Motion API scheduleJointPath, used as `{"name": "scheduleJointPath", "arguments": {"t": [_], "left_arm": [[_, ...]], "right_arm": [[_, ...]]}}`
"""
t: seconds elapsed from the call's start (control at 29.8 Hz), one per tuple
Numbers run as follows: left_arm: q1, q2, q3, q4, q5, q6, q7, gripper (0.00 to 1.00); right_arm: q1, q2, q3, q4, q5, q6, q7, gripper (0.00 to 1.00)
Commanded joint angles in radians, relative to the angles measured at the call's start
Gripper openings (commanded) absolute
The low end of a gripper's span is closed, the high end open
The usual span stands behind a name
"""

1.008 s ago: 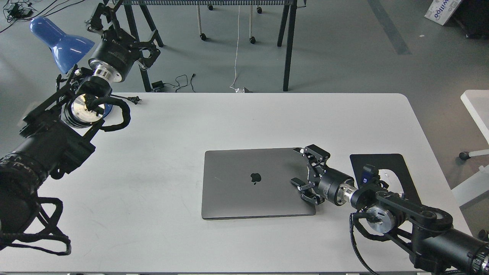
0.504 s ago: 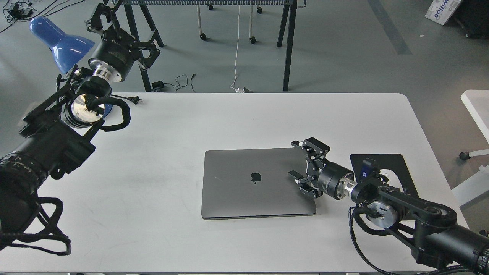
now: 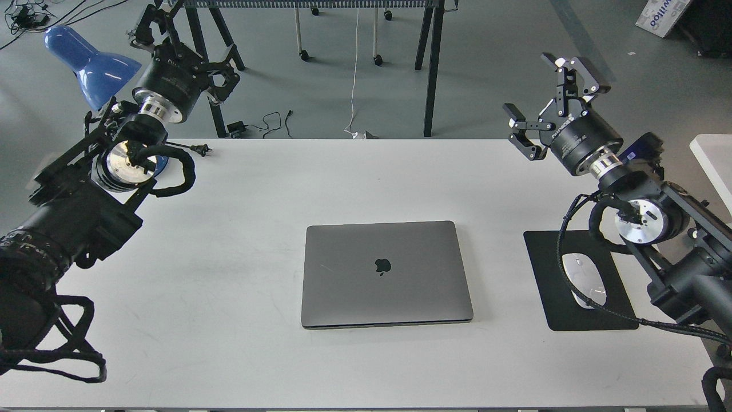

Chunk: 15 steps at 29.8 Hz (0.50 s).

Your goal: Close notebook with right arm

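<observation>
The notebook [image 3: 386,273] is a grey laptop with an apple logo. It lies shut and flat on the white table [image 3: 366,183], slightly right of the middle. My right gripper [image 3: 546,100] is open and empty, raised high over the table's far right edge, well away from the notebook. My left gripper [image 3: 186,48] is up at the far left, beyond the table's back edge, with its fingers spread and nothing between them.
A black mouse pad [image 3: 552,309] with a white mouse [image 3: 583,281] lies right of the notebook, partly under my right arm. A blue desk lamp [image 3: 86,60] stands at the far left corner, with a plug [image 3: 199,150] beside it. Table legs and cables lie beyond the back edge.
My right gripper has lifted off the notebook's right side and swung up and back to the far right. The mouse and pad are now uncovered. The left arm has not moved.
</observation>
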Motion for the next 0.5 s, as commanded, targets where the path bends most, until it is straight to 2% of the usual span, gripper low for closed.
{"name": "scheduleJointPath", "arguments": {"t": [0.0,0.17,0.3,0.47], "left_arm": [[0.000,0.000,0.000,0.000,0.000,0.000,0.000,1.00],[0.000,0.000,0.000,0.000,0.000,0.000,0.001,1.00],[0.000,0.000,0.000,0.000,0.000,0.000,0.001,1.00],[0.000,0.000,0.000,0.000,0.000,0.000,0.001,1.00]], "right_arm": [[0.081,0.021,0.090,-0.127,0.011,0.000,0.001,1.00],[0.111,0.054,0.127,-0.236,0.129,0.015,-0.013,1.00],[0.110,0.049,0.112,-0.242,0.241,0.034,-0.017,1.00],[0.102,0.058,0.110,-0.244,0.247,0.029,-0.005,1.00]]}}
